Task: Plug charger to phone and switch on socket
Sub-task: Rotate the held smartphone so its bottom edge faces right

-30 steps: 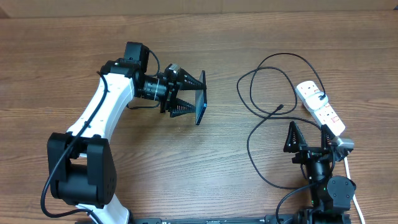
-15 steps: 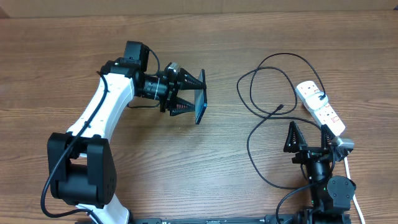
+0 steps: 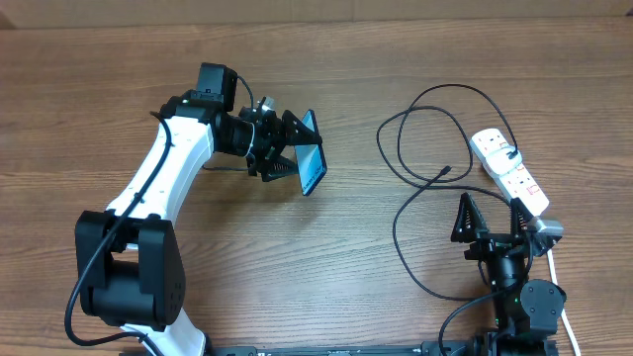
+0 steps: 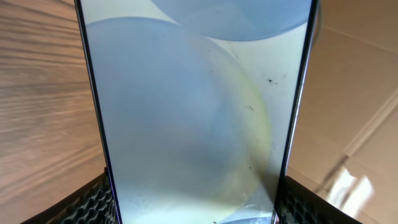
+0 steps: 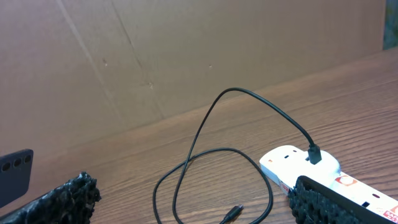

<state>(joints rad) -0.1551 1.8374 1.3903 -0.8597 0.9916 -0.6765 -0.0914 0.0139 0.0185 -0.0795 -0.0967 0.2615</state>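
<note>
Left end effector (image 3: 293, 148) is clamped on the phone (image 3: 312, 165), fingers (image 4: 93, 200) pressing its two long edges, and holds it off the counter (image 3: 346, 287) near the middle, tilted with the pale blue screen partly upward. Right end effector (image 3: 490, 214) sits at near right with its fingers spread apart and nothing between them.

The phone looks rigid, thin and glass-faced, so likely slick and easy to twist in the grip. An edge-to-edge hold around its middle seems soundest, leaving the port end free.

The charger (image 3: 401, 148) lies in loose loops on the right. Its far end is already seated in the socket (image 3: 509, 170), and its plug tip (image 3: 447, 171) lies free on the wood, just left of the socket.

The cable is probably very light and limp and would sag if lifted by a loop. The best hold is likely right behind the plug tip, on the short stiff part, so the tip can be aimed.

The socket looks light enough to slide when its switch is pressed, so a downward push would be safer than a sideways one
</note>
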